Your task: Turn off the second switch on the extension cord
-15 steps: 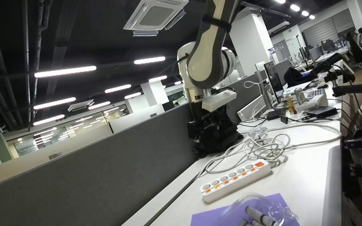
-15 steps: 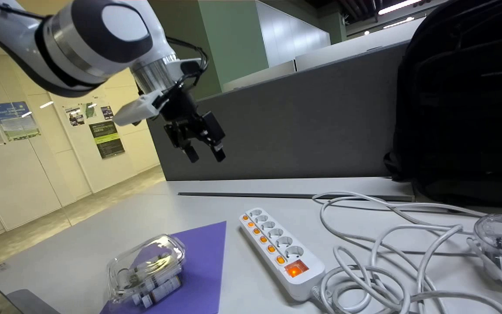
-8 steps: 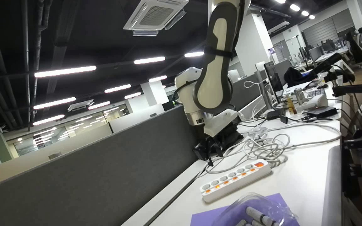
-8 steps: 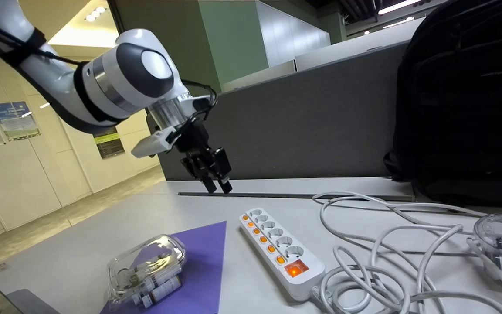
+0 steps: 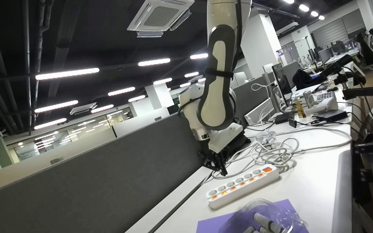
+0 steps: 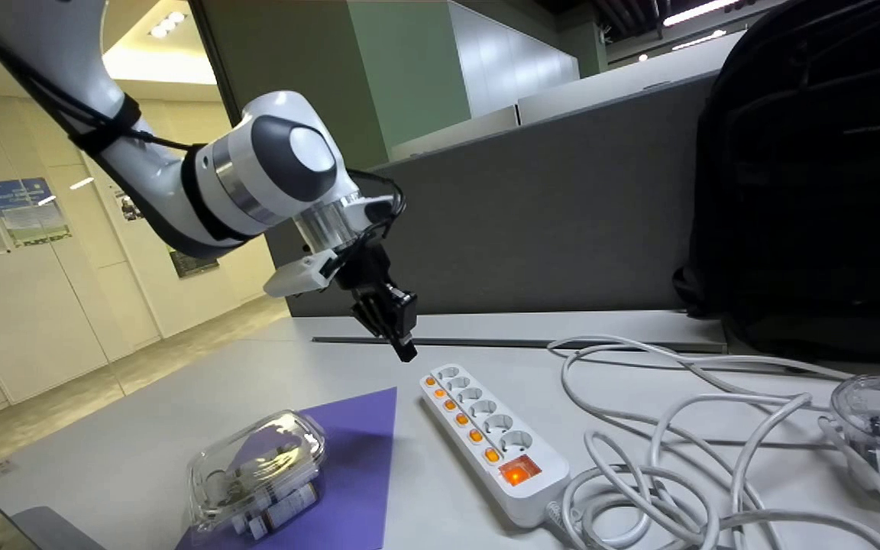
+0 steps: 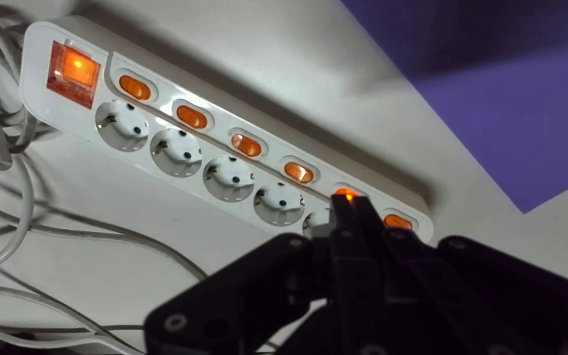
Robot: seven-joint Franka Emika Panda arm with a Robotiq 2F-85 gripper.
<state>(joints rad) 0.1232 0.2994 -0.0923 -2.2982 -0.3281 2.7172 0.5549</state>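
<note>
The extension cord (image 7: 228, 178) is a white strip with a row of sockets and orange switches, lying flat on the table. In the wrist view the second switch (image 7: 347, 192) from the end away from the cable glows, its lower part hidden by my fingertips. The large main switch (image 7: 78, 69) at the cable end is also lit. My gripper (image 6: 405, 353) is shut with nothing between its fingers. In an exterior view it hangs above the table, apart from the strip and just beyond its far end. The fingers point down at a slant.
Tangled white cables (image 6: 684, 451) lie beside the strip's cable end. On the other side, a clear plastic box (image 6: 257, 477) of vials rests on a purple sheet (image 6: 363, 435). A dark partition (image 6: 532, 229) and a black backpack (image 6: 807, 191) stand behind.
My gripper has come down and closer to the strip's far end. Its fingers, spread apart a second ago, have closed together. The strip has not moved.
</note>
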